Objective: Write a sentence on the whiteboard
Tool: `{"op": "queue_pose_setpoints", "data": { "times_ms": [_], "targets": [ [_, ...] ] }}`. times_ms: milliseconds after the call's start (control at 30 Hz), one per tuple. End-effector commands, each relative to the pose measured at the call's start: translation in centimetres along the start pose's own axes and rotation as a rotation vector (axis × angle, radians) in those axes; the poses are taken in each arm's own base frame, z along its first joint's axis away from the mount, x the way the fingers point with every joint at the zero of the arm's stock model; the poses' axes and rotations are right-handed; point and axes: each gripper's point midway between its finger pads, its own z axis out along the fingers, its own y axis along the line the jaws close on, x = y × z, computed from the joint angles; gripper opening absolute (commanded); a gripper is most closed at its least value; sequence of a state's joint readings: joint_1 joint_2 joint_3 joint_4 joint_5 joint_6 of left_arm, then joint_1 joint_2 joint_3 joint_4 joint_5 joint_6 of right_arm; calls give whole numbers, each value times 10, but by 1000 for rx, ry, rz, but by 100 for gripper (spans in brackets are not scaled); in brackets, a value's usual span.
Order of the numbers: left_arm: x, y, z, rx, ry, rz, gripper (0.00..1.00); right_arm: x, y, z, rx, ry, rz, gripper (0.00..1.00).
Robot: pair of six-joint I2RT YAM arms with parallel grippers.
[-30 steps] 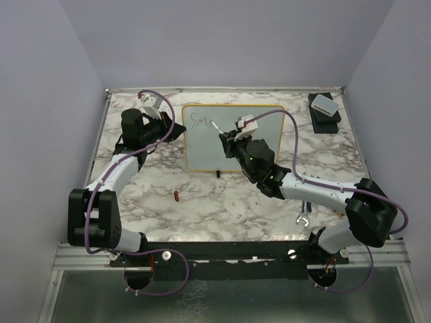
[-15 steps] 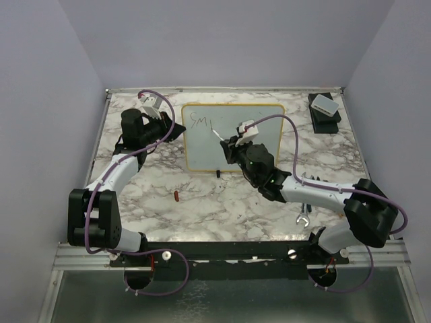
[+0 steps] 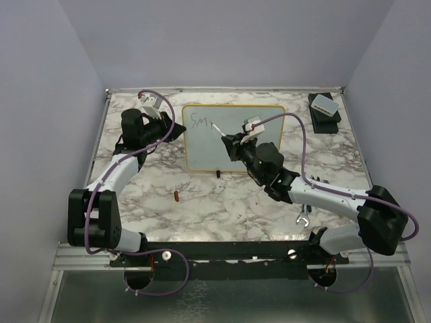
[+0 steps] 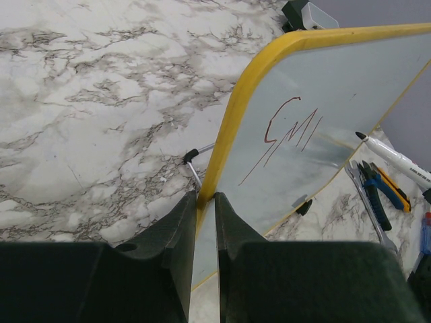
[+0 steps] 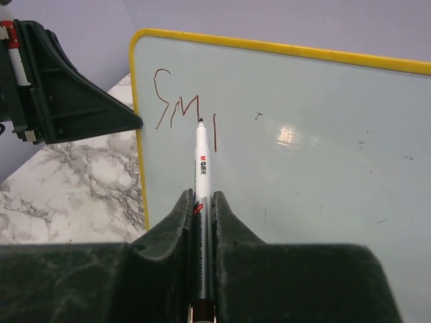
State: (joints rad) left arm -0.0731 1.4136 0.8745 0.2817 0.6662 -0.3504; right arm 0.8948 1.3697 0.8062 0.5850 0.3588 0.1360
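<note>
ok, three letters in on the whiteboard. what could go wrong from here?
1. The left gripper pinches the whiteboard only at its left rim. Pen pressure further right could swing the board or make it slip in the grip.
2. The right gripper holds the marker low on the barrel, with a long part sticking out. It may tilt between the fingers and skew the next strokes beside the letters.

whiteboard (image 3: 202, 151), left arm (image 3: 114, 171) and right arm (image 3: 323, 195) crowd mid-table; open table (image 3: 222, 208) lies in front of them
</note>
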Motion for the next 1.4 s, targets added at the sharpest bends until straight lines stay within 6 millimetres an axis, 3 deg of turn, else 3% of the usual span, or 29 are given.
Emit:
{"op": "queue_pose_setpoints", "data": {
  "times_ms": [0,367,833,1067,1367],
  "targets": [
    [0,-6,-4,17,-2,15,18,-9,-4,9,36,-23,-18,1],
    [0,-6,-4,19,0,15,18,-11,-5,26,64,-41,-55,1],
    [0,-6,-4,22,1,14,18,-2,-13,30,113,-24,-70,1],
    [0,-6,-4,22,1,14,18,-27,0,12,5,-95,-62,1],
    [1,-6,-4,22,2,14,18,-32,-14,14,89,-98,-88,1]
  ]
}}
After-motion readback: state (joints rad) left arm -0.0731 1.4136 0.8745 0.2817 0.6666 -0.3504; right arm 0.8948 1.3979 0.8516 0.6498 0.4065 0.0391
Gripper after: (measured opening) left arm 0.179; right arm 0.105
